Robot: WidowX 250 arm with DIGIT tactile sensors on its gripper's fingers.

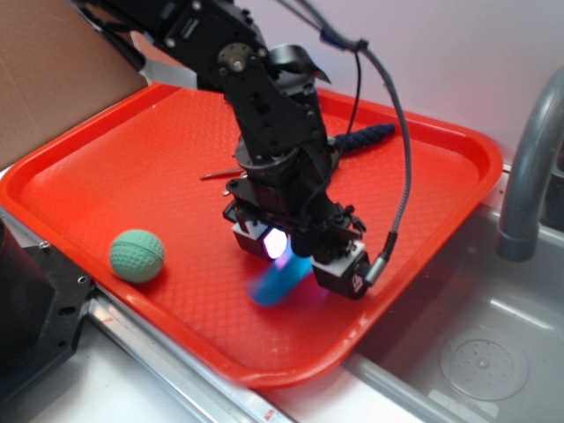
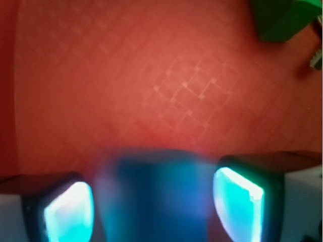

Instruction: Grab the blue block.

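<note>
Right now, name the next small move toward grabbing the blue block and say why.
Probably close the gripper. In the wrist view the blurred blue block sits between both fingers, with gaps on each side, over the red tray. Whether it is moving I cannot tell.

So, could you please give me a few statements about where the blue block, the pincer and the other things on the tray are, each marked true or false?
1. The blue block sits between the two fingers of the pincer. True.
2. The green ball is in the sink. False: it rests on the red tray, apart from the pincer.
3. In the wrist view the fingers glow cyan on their inner faces. True.
4. The tray is blue. False: it is red.
5. The pincer is closed on the green ball. False: the ball lies well to its side, untouched.
</note>
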